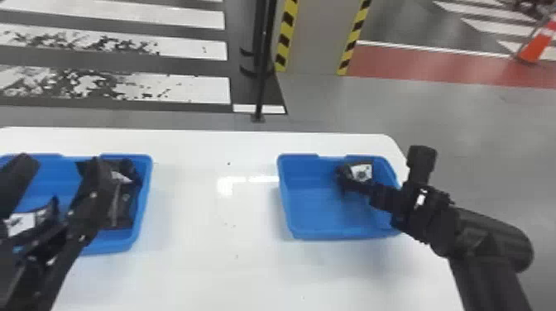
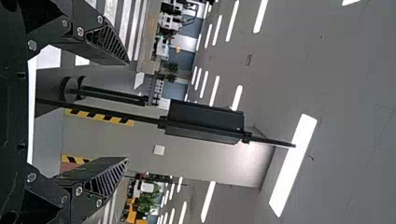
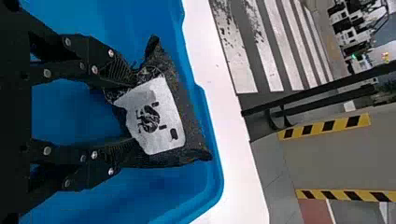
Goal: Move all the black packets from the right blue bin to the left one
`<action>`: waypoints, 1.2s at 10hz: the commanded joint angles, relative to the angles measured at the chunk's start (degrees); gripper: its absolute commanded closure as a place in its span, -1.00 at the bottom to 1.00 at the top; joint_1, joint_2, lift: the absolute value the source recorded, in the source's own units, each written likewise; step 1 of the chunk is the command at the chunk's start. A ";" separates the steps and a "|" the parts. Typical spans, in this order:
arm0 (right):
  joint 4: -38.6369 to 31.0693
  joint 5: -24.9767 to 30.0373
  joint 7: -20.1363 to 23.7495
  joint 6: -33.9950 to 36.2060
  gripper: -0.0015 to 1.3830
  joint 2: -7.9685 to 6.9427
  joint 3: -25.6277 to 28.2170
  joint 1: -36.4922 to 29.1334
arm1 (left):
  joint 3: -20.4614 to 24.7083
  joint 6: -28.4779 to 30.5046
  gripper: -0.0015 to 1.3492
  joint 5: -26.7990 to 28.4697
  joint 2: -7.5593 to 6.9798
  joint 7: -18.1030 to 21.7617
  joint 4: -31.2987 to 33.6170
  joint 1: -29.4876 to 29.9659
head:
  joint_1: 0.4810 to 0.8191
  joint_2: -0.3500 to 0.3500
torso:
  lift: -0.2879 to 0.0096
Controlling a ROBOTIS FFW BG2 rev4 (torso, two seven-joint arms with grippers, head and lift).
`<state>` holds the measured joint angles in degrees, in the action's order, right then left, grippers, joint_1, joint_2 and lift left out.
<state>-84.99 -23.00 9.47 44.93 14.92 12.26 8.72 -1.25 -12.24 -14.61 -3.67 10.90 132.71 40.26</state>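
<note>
Over the left blue bin (image 1: 142,206), my left gripper (image 1: 60,169) stands open and empty; its spread fingers show too in the left wrist view, the gripper (image 2: 128,112) facing the room. Black packets (image 1: 122,202) lie along that bin's right side, and another packet (image 1: 25,221) with a white label is partly hidden by the left arm. Inside the right blue bin (image 1: 289,198), my right gripper (image 1: 345,175) is at the back right, at a black packet (image 1: 361,171). In the right wrist view, the gripper (image 3: 135,112) is closing on this white-labelled packet (image 3: 156,116).
Both bins stand on a white table (image 1: 215,215), with bare tabletop between them. Beyond its far edge stand a thin black post (image 1: 260,74) and a grey column (image 1: 317,37) with yellow-black striped edges.
</note>
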 commanded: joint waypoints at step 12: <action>-10.42 -4.65 -2.27 5.27 -0.94 -1.21 -0.27 -4.22 | -0.23 -0.98 -0.50 -1.27 -0.02 0.09 -0.74 -0.19 | 0.27 -0.39 | -0.01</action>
<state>-96.93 -27.76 7.14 50.12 13.46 11.94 3.38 -1.49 -13.24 -15.88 -3.71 10.99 131.97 40.07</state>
